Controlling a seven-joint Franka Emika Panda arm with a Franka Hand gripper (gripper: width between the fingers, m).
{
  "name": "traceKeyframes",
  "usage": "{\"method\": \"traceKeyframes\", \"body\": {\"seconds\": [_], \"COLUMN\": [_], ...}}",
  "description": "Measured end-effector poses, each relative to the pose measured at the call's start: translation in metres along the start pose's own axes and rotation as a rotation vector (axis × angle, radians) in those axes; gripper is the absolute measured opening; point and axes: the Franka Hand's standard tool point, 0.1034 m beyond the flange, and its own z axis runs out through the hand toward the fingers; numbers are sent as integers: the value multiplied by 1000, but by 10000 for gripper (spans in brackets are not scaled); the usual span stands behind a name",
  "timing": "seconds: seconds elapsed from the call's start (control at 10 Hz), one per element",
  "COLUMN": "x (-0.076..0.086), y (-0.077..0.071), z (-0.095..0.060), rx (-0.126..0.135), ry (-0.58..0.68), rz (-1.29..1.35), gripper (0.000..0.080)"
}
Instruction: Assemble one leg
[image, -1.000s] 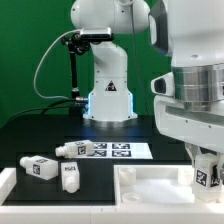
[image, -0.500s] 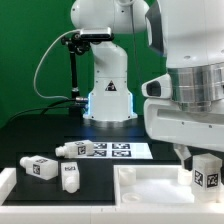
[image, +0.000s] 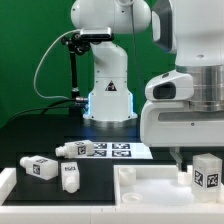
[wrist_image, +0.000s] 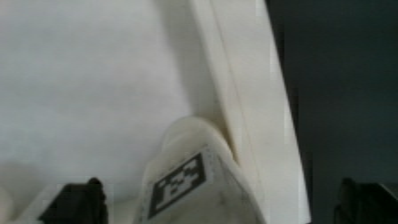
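White leg (image: 206, 171) stood at the exterior view's right; gripper (wrist_image: 214, 200) spread wide, empty. Judged best: descend centred, close squarely.

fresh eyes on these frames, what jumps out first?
The Panda's big white wrist housing fills the exterior view's right, hanging above a tagged leg that stands upright on the white tabletop piece. Three more legs lie loose at the exterior view's left, near the marker board. In the wrist view the claw looks open, its dark fingertips either side of the leg.
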Motion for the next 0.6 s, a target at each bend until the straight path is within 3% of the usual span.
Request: {"method": "traceKeyframes", "body": {"seconds": [0.2, 0.3, 0.4, 0.5, 0.6], "x": [5, 5, 5, 5, 4], "y": [2, -1, 0, 0, -1], "z": [3, 3, 4, 4, 4], "rx": [-40, -23, -25, -22, -22], "ry": [0, 1, 1, 1, 2], "rz": [-436, -326, -343, -314, -236], "gripper": [649, 649, 520, 520, 363]}}
